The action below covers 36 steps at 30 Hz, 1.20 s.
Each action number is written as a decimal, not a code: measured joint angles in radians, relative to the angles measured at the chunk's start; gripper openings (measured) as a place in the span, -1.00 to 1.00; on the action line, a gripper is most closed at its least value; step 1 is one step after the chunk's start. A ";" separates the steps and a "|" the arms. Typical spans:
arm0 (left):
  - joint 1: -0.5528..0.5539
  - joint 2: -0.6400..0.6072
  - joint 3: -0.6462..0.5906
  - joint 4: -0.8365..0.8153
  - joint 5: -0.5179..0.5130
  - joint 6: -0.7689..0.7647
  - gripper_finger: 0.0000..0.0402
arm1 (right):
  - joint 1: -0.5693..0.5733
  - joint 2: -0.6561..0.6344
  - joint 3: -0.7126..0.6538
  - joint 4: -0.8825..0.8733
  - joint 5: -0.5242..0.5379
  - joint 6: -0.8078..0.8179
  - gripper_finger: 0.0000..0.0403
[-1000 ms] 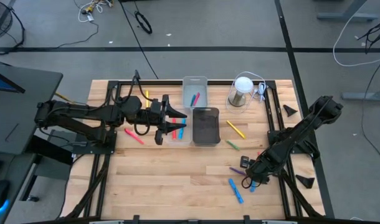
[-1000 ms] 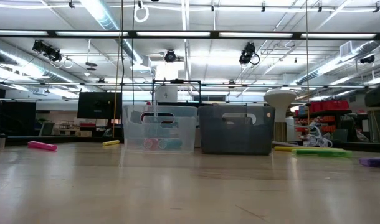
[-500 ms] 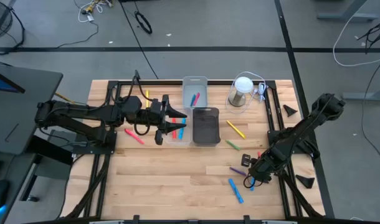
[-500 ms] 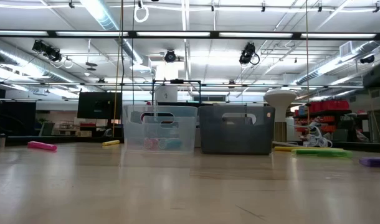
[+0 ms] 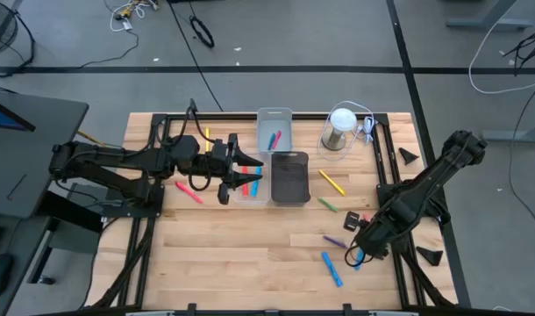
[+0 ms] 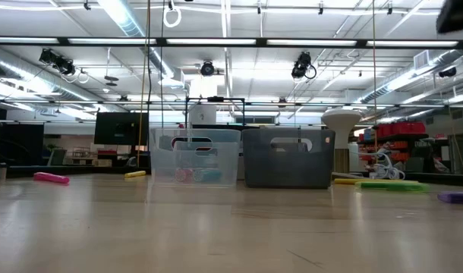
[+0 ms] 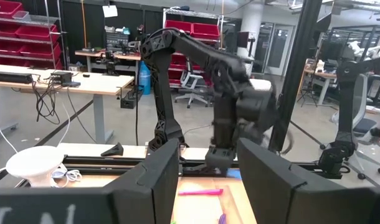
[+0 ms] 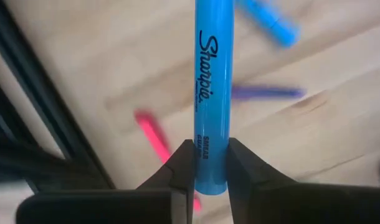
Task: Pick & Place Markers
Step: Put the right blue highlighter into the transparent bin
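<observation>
Wooden tabletop (image 5: 250, 254) fills the middle of the high view, black frame rails on both sides. Left arm reaches in from the left of the frame; left pincer (image 5: 250, 179) hangs over the clear bin (image 5: 250, 189) at centre, fingers apart, nothing between them. Right arm comes in from the right edge down toward lower right; right pincer (image 8: 205, 171) is clamped on a blue marker (image 8: 213, 93), which sticks straight out between the fingers in the right wrist view, above the tabletop. In the high view that marker shows as a bit of blue at the pincer tip (image 5: 356, 256). Dark bin (image 5: 289, 178) sits just right of the clear bin, touching or nearly so; a second clear bin (image 5: 274, 129) sits behind them, with a pink and a blue marker inside. White lamp-like object on a metal cylinder (image 5: 339, 130) upper right of the tabletop. Loose markers: pink marker (image 5: 189, 191) left of the bins, yellow marker (image 5: 332, 183) right of the dark bin, green marker (image 5: 327, 204) just below it, purple marker (image 5: 334, 240) and another blue marker (image 5: 331, 268) at lower right near the right pincer. Clear bin holds a few markers, red and blue visible. Low view: both bins side by side mid-frame, pink marker far left.
</observation>
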 joint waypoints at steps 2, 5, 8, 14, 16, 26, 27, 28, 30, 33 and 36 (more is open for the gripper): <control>0.000 0.000 0.000 0.000 0.000 0.000 -0.15 | 0.000 -0.001 0.050 0.000 -0.006 0.080 -0.73; 0.000 0.000 0.000 0.000 0.000 0.000 -0.15 | 0.000 -0.003 0.114 0.011 -0.005 0.213 -0.73; 0.000 0.000 0.000 0.000 0.000 0.000 -0.15 | 0.000 -0.014 0.155 0.049 -0.002 0.331 -0.73; 0.000 0.000 0.000 0.000 0.000 0.000 -0.15 | 0.000 -0.060 0.164 0.209 0.127 0.499 -0.73; 0.000 0.000 0.000 0.000 0.000 0.000 -0.15 | -0.005 -0.069 0.163 0.248 0.193 0.517 -0.73; 0.000 0.000 0.000 0.000 0.000 0.000 -0.15 | -0.139 -0.080 0.163 0.625 0.382 0.504 -0.73; 0.000 0.000 0.000 0.001 0.000 0.000 -0.15 | -0.156 -0.080 0.163 0.676 0.382 0.494 -0.73; 0.000 0.000 0.000 0.001 0.000 0.000 -0.15 | -0.172 -0.080 0.163 0.729 0.382 0.484 -0.73; 0.000 0.000 0.000 0.001 0.000 0.000 -0.15 | -0.207 -0.080 0.163 0.822 0.381 0.452 -0.73; 0.000 0.000 0.000 0.001 0.007 0.007 -0.15 | -0.253 -0.080 0.163 0.929 0.378 0.415 -0.73; 0.000 0.000 0.000 0.005 0.036 0.016 -0.15 | -0.295 -0.080 0.163 0.993 0.357 0.399 -0.73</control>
